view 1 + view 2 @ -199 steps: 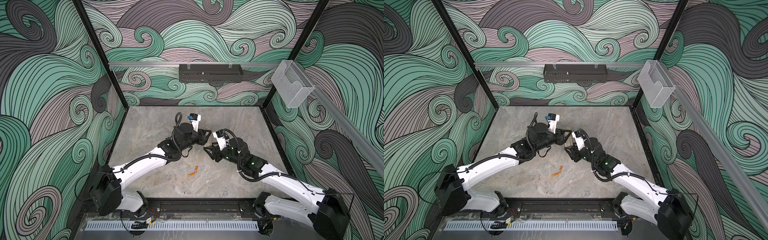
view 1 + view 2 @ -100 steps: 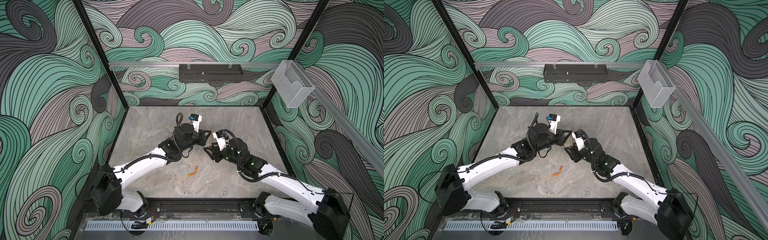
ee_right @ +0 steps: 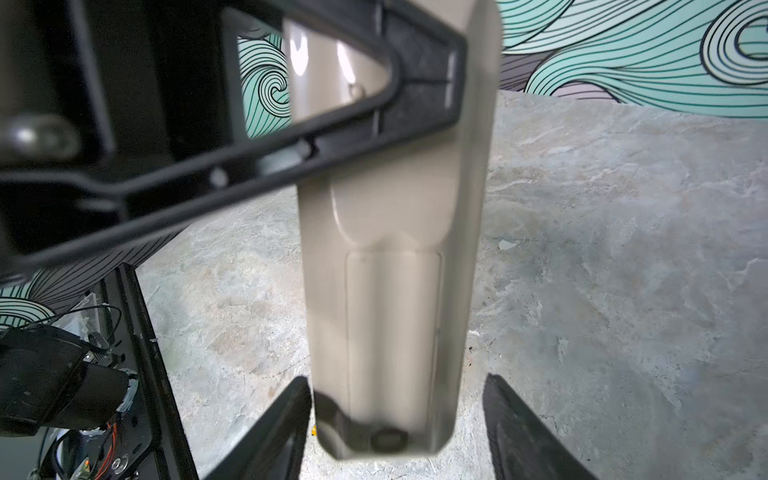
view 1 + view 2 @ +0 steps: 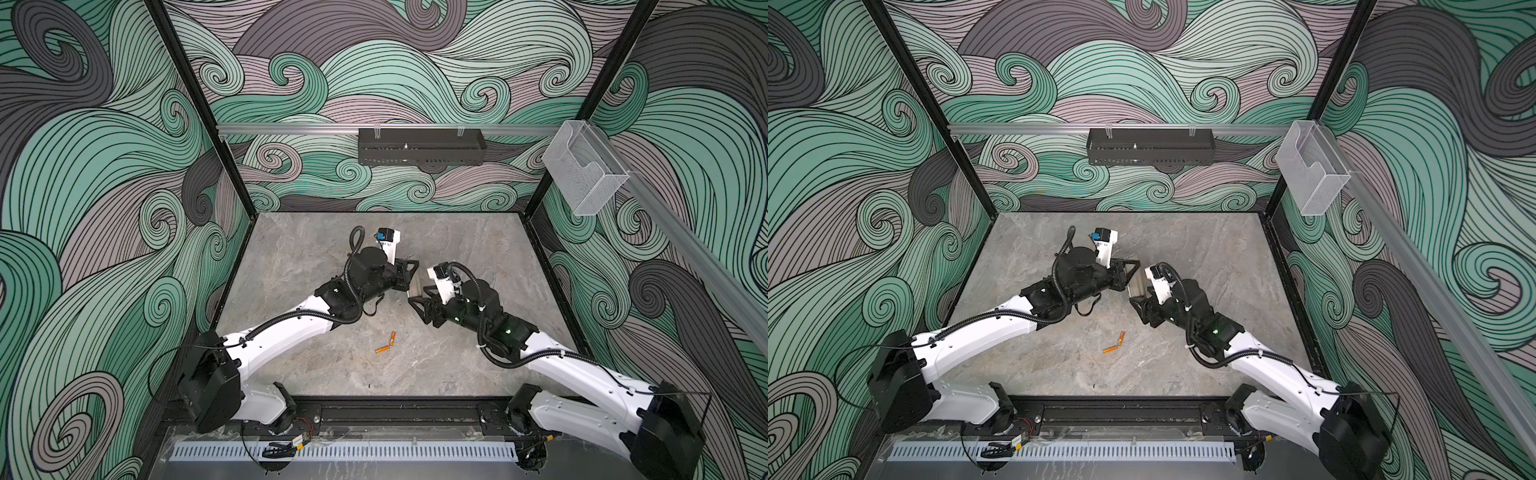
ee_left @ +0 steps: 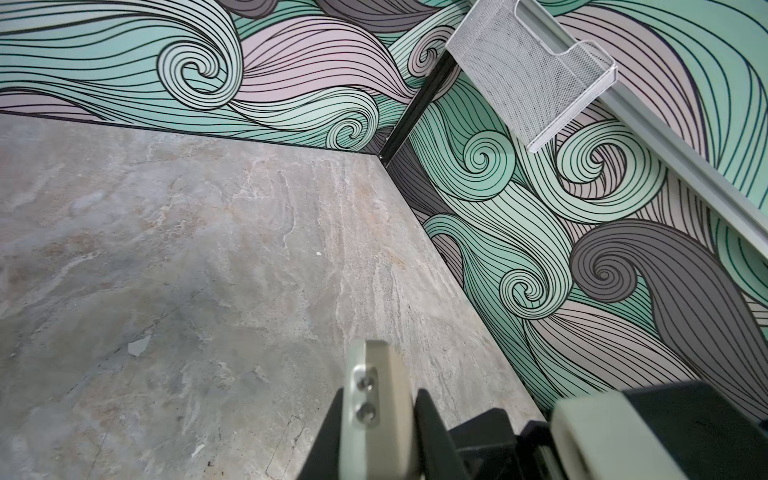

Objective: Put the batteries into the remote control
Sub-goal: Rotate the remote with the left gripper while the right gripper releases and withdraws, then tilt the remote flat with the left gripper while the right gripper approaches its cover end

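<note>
The left pincer point(image 5: 378, 415) clamped the remote control point(image 3: 390, 291) above the table point(image 4: 316, 249). The right pincer point(image 3: 395, 386) stood open astride its lower end. The batteries point(image 4: 382, 350) lay below both. Light, stiff and probably slippery, the remote seemed best gripped across its long edges.

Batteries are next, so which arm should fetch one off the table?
Right, probably. The right gripper stands open around the remote control, free to leave; the left gripper is shut on it. The batteries lie loose nearby.
</note>
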Motion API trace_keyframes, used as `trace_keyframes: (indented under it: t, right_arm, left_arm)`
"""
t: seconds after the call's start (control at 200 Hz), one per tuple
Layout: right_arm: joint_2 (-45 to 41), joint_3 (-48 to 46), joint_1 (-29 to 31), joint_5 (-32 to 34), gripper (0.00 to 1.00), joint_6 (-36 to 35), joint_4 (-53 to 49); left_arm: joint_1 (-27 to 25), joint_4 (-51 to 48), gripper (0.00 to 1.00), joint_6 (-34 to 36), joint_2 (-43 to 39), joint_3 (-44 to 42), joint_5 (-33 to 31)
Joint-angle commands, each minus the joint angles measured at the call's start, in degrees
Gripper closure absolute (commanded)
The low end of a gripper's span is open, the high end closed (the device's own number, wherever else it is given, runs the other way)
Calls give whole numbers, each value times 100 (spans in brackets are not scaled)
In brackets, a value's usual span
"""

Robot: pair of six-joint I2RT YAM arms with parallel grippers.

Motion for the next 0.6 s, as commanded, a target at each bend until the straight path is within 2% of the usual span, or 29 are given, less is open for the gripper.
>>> trace_keyframes:
  t: [0.0,0.13,0.335,0.595]
  right_arm:
    - [-335,-121,19,-152,31,-347,-174]
    - [-707,-246,28,-372,32,-533,-380]
    - [-1144,-263,45,-554,33,-862,-740]
    - [-1011,-9,231,-1006,37,-1520,-1071]
  left_arm:
    - [77,-307,100,-6,-327,18,-237]
    - [292,-804,100,-74,-341,87,170]
    - [793,-956,100,-347,-467,-271,1380]
    - [1148,-1064,100,-404,-705,-592,2897]
